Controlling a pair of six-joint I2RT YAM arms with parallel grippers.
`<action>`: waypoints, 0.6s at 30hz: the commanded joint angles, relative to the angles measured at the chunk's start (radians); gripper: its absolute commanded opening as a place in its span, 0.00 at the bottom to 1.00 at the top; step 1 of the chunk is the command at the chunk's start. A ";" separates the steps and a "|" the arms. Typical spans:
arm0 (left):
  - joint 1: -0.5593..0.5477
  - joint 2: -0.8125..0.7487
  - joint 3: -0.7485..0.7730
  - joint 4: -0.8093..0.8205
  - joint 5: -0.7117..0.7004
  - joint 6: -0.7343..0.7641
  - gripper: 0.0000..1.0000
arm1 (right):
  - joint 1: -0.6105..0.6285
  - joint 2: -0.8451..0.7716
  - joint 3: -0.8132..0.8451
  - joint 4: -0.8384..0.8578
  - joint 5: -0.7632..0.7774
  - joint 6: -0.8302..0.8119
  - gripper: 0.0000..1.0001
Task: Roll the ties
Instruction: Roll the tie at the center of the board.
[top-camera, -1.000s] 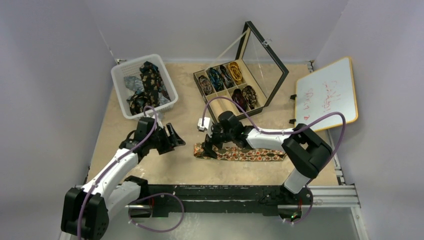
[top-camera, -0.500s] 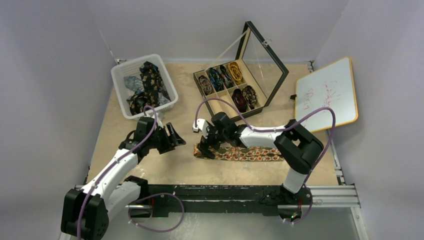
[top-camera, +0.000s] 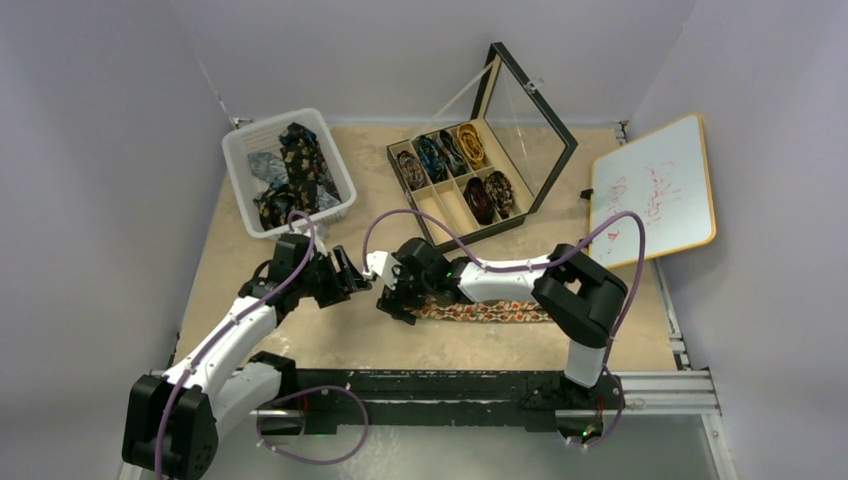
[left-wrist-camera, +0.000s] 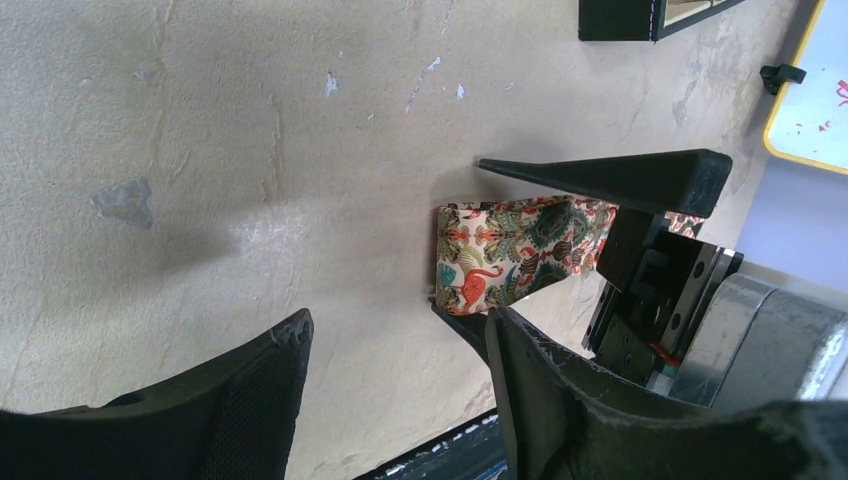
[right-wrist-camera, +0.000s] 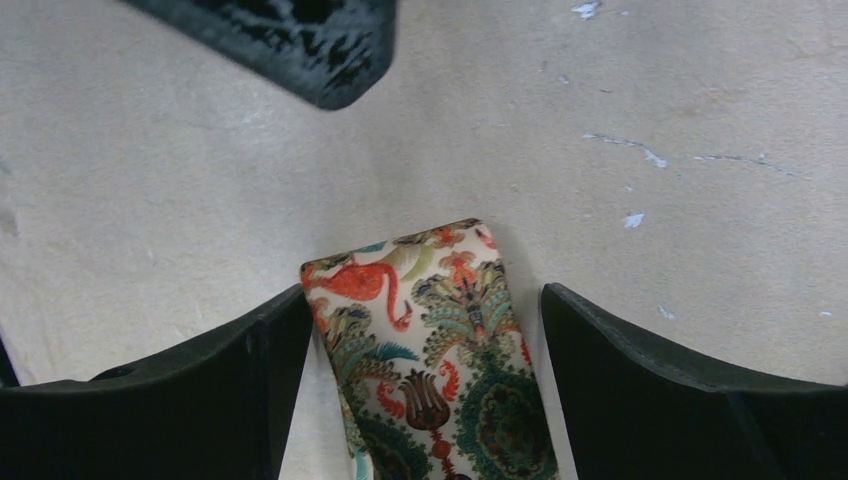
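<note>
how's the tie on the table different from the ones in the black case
The tie on the table lies stretched out in a long strip; the ties in the black case are wound into coils, each in its own compartment. The table tie is cream with orange and teal figures; the cased ones look darker, among them blue, gold and dark red. The table tie's end sits between the open fingers of the right gripper; nothing touches the cased ones. All are patterned fabric.

On the tan table (top-camera: 370, 195) are set a white basket (top-camera: 236, 185), an open compartment box (top-camera: 430, 205) and one flat-laid tie (top-camera: 490, 312).
</note>
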 joint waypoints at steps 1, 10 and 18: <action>0.006 -0.002 0.012 0.022 0.016 0.023 0.62 | 0.003 0.031 0.035 -0.092 0.117 -0.036 0.84; 0.006 0.017 0.010 0.034 0.025 0.027 0.61 | 0.003 -0.006 0.008 -0.235 0.123 -0.108 0.90; 0.006 0.024 0.010 0.035 0.030 0.029 0.61 | 0.004 0.028 0.039 -0.261 0.144 -0.081 0.62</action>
